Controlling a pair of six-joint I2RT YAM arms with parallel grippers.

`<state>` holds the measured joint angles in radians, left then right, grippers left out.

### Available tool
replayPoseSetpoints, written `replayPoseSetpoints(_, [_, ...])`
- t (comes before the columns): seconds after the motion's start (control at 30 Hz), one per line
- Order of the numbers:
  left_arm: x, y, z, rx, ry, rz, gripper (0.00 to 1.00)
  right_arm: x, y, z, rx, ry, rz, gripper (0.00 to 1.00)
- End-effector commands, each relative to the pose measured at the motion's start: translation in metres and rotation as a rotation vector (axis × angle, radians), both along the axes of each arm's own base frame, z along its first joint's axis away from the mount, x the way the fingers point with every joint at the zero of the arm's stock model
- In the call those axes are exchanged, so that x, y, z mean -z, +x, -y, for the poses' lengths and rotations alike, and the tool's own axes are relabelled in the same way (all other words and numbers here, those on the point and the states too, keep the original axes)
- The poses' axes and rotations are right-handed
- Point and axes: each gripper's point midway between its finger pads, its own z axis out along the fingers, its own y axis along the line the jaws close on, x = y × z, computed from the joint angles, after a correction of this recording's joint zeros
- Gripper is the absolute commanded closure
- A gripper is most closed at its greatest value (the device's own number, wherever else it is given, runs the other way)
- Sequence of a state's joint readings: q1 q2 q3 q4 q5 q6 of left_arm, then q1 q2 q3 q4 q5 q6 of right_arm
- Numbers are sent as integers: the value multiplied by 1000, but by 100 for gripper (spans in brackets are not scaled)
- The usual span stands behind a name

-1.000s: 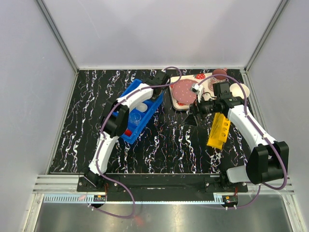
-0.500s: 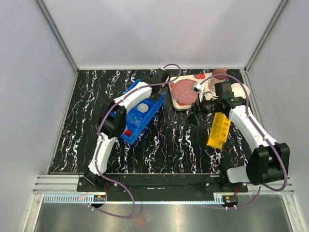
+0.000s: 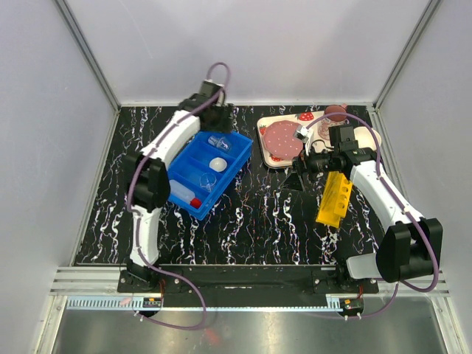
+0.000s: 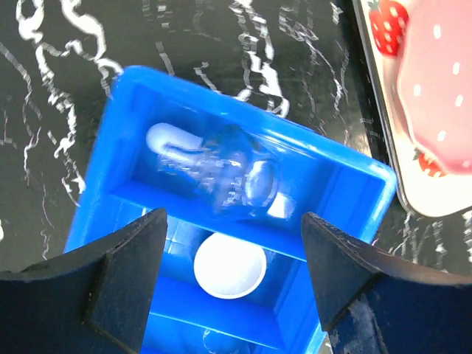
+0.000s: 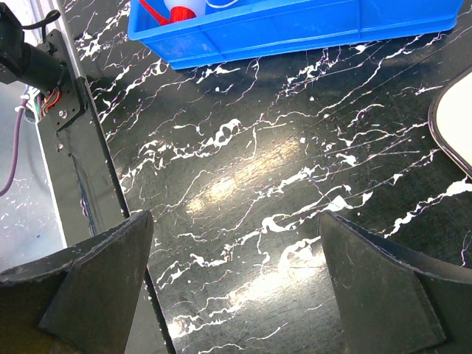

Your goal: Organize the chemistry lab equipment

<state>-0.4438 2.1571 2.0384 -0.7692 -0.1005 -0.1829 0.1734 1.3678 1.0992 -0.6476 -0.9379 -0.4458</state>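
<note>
A blue bin holds a clear glass beaker on its side in the far compartment, a tiny white dish, a second beaker and the squeeze bottle with red nozzle. My left gripper hangs open and empty over the bin's far end. In the left wrist view it is above the beaker and the dish. A yellow holed rack lies at the right. My right gripper is open and empty over bare table. No thin tubes show.
A strawberry-print tray with a pink mug stands at the back right, with a cream bowl beside it. The bin's side and the tray's edge show in the right wrist view.
My left gripper has risen and turned above the bin's far end, uncovering the far compartment with the beaker in it. The right arm has hardly moved.
</note>
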Motion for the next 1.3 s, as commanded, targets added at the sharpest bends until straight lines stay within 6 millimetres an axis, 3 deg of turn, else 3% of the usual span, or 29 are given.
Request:
replayPoseSetpoints(0.0, [-36, 3, -17, -163, -418, -70, 22, -14, -2, -1, -17, 36, 49, 0])
replayPoseSetpoints(0.13, [-33, 13, -17, -241, -508, -86, 23, -14, -1, -1, -15, 36, 50, 0])
replayPoseSetpoints(0.4, [-2, 25, -26, -411, -507, -126, 34, -14, -1, 0, -10, 35, 52, 0])
replayPoseSetpoints(0.7, [22, 32, -37, -539, -499, -117, 35, -15, 0, 1, -7, 34, 51, 0])
replayPoseSetpoints(1.27, [52, 42, -40, -599, -476, -129, 38, -17, 0, 4, 1, 43, 53, 0])
